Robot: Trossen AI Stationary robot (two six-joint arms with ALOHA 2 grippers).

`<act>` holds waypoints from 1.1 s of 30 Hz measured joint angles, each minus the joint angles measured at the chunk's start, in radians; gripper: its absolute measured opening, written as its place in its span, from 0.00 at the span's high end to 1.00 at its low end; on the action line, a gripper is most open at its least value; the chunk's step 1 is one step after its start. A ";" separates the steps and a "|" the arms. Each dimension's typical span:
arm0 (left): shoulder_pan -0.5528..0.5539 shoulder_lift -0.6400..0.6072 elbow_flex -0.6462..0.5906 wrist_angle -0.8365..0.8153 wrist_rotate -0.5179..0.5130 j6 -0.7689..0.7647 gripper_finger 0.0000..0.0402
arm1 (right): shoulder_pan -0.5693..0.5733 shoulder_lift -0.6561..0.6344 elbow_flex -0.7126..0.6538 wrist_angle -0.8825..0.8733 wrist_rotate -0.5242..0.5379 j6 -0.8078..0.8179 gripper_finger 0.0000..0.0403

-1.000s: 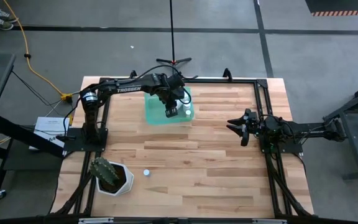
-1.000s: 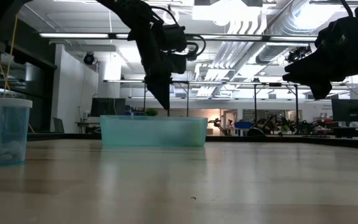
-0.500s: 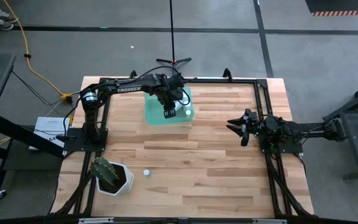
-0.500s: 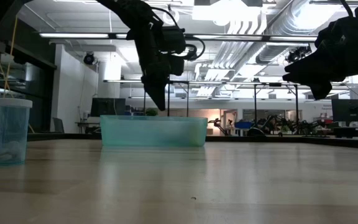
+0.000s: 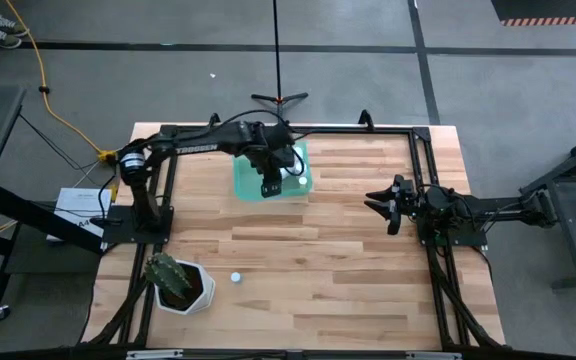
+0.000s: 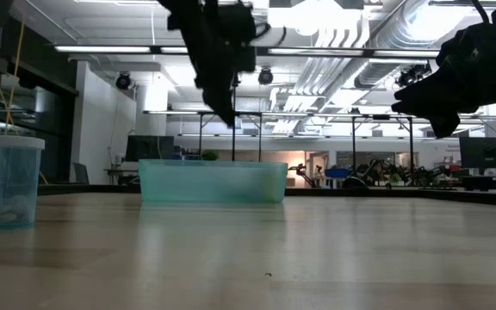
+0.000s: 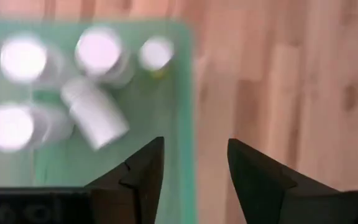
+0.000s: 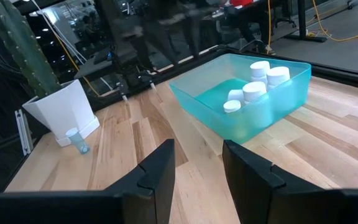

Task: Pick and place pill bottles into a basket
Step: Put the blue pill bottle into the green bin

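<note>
The teal basket (image 5: 243,180) sits near the table's far edge and holds several white-capped pill bottles (image 7: 98,53). One of them lies on its side (image 7: 95,115). My left gripper (image 7: 194,168) hangs open above the basket, fingers pointing steeply down, nothing between them; in the low view it (image 6: 229,120) is well above the rim. Another pill bottle (image 5: 236,277) stands alone on the table near the cactus pot. My right gripper (image 5: 380,204) waits open at the table's right side, well away from both.
A white hexagonal pot with a cactus (image 5: 178,285) stands at the near left corner. In the low view the lone bottle (image 6: 15,181) looms at the left. A stand's foot (image 5: 278,98) lies just beyond the far edge. Bare wood lies between basket and right gripper.
My left gripper has risen from just above the basket to well above its rim, most of it in the last half second, drifting slightly toward the table's left. The basket has stayed put.
</note>
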 joint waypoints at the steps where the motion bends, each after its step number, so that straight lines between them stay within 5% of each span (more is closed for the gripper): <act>1: -0.014 -0.016 0.000 0.004 0.000 0.012 0.47 | 0.000 0.000 0.000 0.000 0.000 0.000 0.69; 18: -0.279 -0.059 0.000 -0.190 -0.006 0.032 0.18 | 0.000 0.000 0.000 0.000 0.000 0.001 0.69; 33: -0.459 -0.056 0.000 -0.267 0.023 -0.081 0.20 | 0.000 0.000 0.000 0.000 -0.001 0.000 0.69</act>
